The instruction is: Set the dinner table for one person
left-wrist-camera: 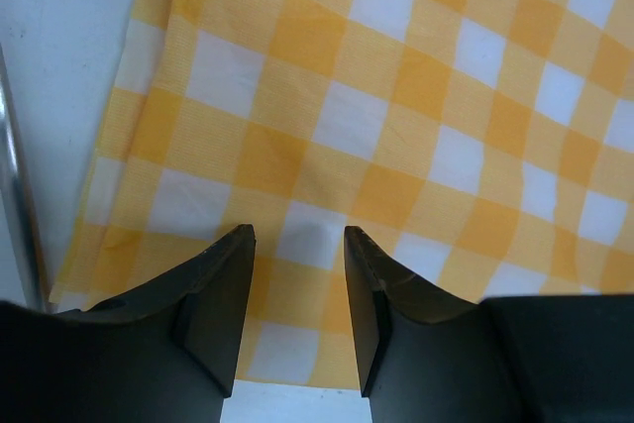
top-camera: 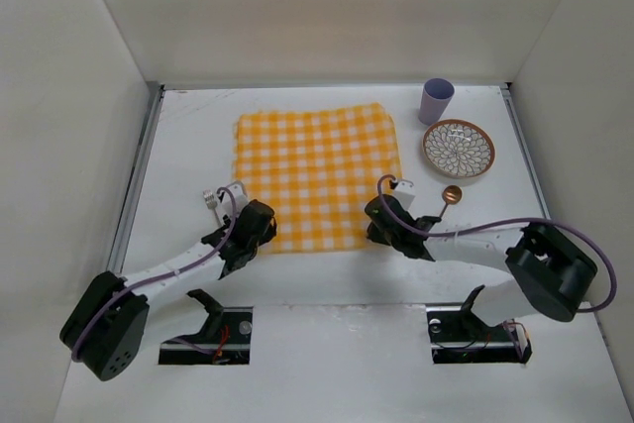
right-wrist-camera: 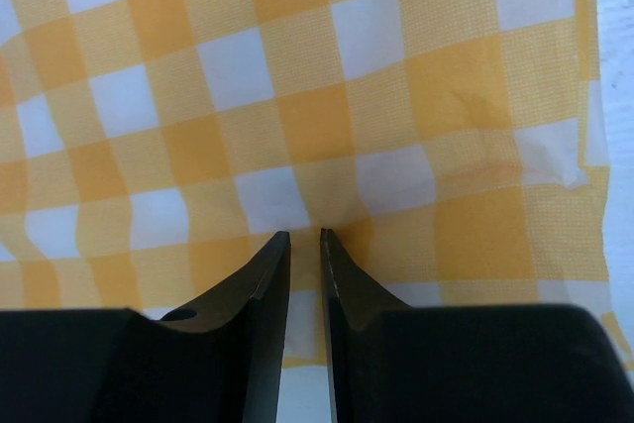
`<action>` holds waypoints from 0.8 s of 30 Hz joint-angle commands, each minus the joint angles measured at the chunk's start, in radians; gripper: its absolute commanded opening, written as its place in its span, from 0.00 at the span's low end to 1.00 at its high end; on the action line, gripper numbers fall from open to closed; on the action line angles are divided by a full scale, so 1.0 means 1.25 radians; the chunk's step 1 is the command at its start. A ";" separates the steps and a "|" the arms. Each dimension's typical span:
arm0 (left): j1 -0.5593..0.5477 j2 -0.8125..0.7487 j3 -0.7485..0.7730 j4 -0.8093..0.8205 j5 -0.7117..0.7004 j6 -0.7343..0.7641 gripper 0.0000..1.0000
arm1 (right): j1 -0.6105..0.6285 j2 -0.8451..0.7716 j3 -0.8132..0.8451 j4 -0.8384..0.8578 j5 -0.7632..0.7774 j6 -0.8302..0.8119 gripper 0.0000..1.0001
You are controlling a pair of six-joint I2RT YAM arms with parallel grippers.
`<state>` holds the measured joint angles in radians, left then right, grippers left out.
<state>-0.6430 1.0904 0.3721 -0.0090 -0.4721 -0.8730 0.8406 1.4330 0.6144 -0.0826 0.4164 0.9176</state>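
Observation:
The white dinner table (top-camera: 188,146) carries a yellow-and-white checked cloth (top-camera: 317,170) spread flat in its middle. My left gripper (top-camera: 262,217) is at the cloth's near left corner. In the left wrist view it (left-wrist-camera: 297,233) is open and empty, low over the cloth (left-wrist-camera: 396,96) just inside the near edge. My right gripper (top-camera: 381,213) is at the near right corner. In the right wrist view it (right-wrist-camera: 305,235) stands with its jaws a narrow gap apart, tips down at the cloth (right-wrist-camera: 297,66), which puckers a little around them.
A lilac cup (top-camera: 436,99) stands at the back right. A patterned plate (top-camera: 458,149) lies in front of it, and a copper-bowled spoon (top-camera: 451,195) nearer still. A silver fork (top-camera: 212,201) lies left of the cloth. White walls enclose the table.

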 commanded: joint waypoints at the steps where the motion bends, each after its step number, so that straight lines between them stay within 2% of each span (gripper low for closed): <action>1: -0.019 -0.054 -0.009 -0.063 -0.008 -0.013 0.39 | 0.013 -0.050 -0.014 -0.039 0.031 0.028 0.25; 5: -0.007 -0.077 0.015 -0.071 -0.011 0.009 0.40 | 0.035 -0.096 0.003 -0.066 0.029 0.027 0.27; 9: -0.013 -0.118 0.073 -0.052 -0.014 0.058 0.41 | 0.024 -0.200 0.032 -0.085 0.033 0.004 0.47; 12: -0.037 -0.143 0.105 0.030 -0.015 0.124 0.41 | -0.054 -0.291 0.056 -0.063 0.026 -0.044 0.57; 16: -0.098 -0.142 0.090 0.228 -0.020 0.204 0.26 | -0.237 -0.344 0.075 -0.022 -0.014 -0.082 0.59; 17: -0.110 -0.134 0.079 0.277 -0.030 0.212 0.23 | -0.295 -0.344 0.078 -0.016 -0.024 -0.087 0.59; 19: -0.121 -0.116 0.050 0.353 -0.047 0.212 0.21 | -0.405 -0.340 0.077 -0.006 -0.036 -0.091 0.50; 20: -0.123 -0.104 0.030 0.401 -0.048 0.211 0.21 | -0.461 -0.332 0.071 0.006 -0.040 -0.097 0.41; 22: -0.115 -0.081 -0.001 0.467 -0.046 0.209 0.21 | -0.563 -0.312 0.066 0.022 -0.054 -0.107 0.17; 24: -0.108 -0.054 -0.019 0.513 -0.048 0.214 0.23 | -0.641 -0.283 0.062 0.035 -0.069 -0.106 0.10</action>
<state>-0.7887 0.9894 0.3920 0.4454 -0.5003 -0.6388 0.1280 1.0466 0.6910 -0.0917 0.3687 0.8124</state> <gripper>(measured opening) 0.222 0.115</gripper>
